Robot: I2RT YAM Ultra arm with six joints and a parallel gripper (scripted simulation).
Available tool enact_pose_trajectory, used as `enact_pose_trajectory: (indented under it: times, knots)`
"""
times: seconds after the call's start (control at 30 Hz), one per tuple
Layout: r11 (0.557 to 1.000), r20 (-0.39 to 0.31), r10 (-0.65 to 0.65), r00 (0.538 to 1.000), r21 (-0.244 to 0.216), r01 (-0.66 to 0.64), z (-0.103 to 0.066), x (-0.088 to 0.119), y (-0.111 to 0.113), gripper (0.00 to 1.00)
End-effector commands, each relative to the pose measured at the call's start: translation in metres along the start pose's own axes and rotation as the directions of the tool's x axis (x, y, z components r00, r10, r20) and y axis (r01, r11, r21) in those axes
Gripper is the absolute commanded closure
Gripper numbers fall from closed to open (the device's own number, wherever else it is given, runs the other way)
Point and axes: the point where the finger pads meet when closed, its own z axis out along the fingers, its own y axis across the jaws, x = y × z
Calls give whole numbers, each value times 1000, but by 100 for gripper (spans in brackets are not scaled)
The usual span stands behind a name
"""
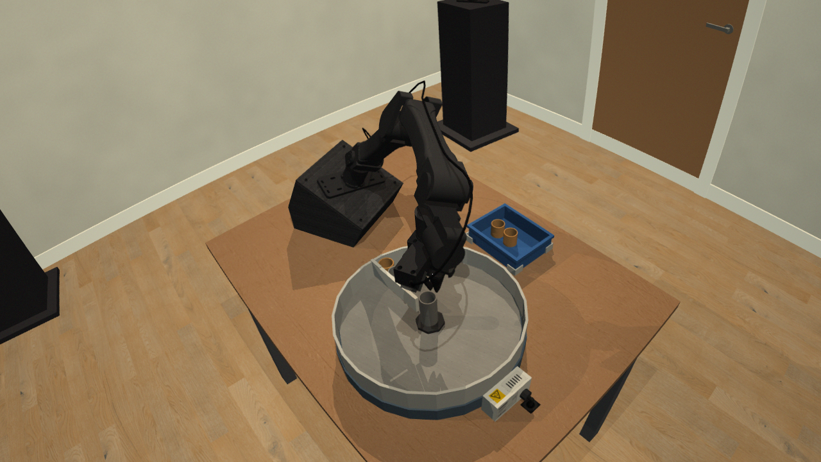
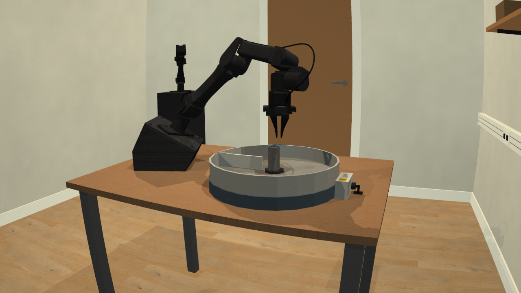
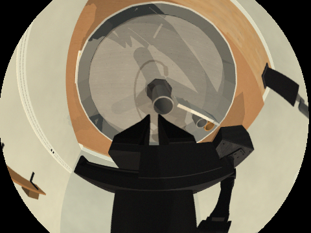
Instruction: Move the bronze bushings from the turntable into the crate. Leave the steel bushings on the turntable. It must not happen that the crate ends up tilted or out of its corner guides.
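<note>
My gripper [image 1: 433,286] [image 2: 279,136] [image 3: 153,118] points down above the turntable [image 1: 476,367] [image 2: 262,182] [image 3: 120,65], near its centre post. Its fingers are almost together, with a narrow empty gap. One bronze bushing [image 1: 385,264] [image 3: 209,125] stands on the turntable near the rim, close to the divider. A steel bushing [image 3: 201,123] is right beside it in the wrist view; in the top view it is hidden. Two bronze bushings [image 1: 498,228] [image 1: 509,236] stand in the blue crate [image 1: 536,248]. In the exterior view the bushings are hidden.
A grey post [image 1: 428,310] [image 2: 274,158] [image 3: 162,105] rises from the turntable's centre. A light divider [image 1: 396,281] [image 2: 240,161] [image 3: 197,113] runs from near it to the raised rim. A control box [image 1: 507,393] [image 2: 343,186] sits outside the rim. The crate is beyond the rim, on the table.
</note>
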Motion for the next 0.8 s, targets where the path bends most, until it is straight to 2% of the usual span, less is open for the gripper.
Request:
enact_pose_trajectory:
  times: [0.0, 0.37, 0.77]
  knots:
    - [999, 31, -15, 999, -32, 16, -15, -3, 0, 87]
    - [997, 32, -73, 997, -31, 74, -15, 4, -12, 87]
    - [976, 35, -217, 975, -25, 218, -12, 24, -43, 87]
